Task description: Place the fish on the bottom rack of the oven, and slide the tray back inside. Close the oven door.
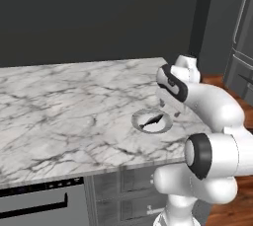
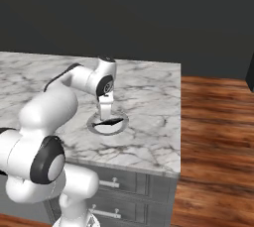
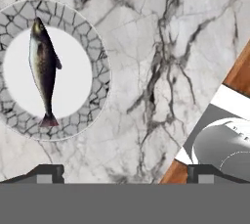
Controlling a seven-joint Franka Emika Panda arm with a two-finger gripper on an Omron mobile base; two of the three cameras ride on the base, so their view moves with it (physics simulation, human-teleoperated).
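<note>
The two dark-tipped jaws [image 3: 125,174] of the white arm stood spread wide and released, grasping nothing, and hung over the white, grey-veined marble bench [image 1: 59,106]. In the hand view bare marble lay straight ahead between the two tips.

Just beside the jaws, off toward the tip at the lower left of that view, sat the round pale plate with a cracked grey stone-pattern rim [image 3: 95,52]. On its white middle lay the small slender dark fish [image 3: 44,69], stretched lengthwise, its forked tail toward the jaws and its head pointing away. The fish rested wholly on the plate and touched neither tip.

From the left base view the jaws [image 1: 170,109] hung above the plate [image 1: 140,118], at its far right rim, with the fish [image 1: 152,120] lying as a dark sliver just below them. From the right base view the jaws [image 2: 105,108] pointed down at the plate [image 2: 116,127], apart from the fish [image 2: 109,121] beneath them.

Well below and to the left of the jaws, under the bench front, showed the dark grey oven door [image 1: 34,207] with its black horizontal bar handle [image 1: 34,209]; the door stood shut. Grey drawer fronts [image 2: 129,184] sat below the bench edge, and a brown wooden floor [image 2: 218,137] spread beyond the bench's right end.
</note>
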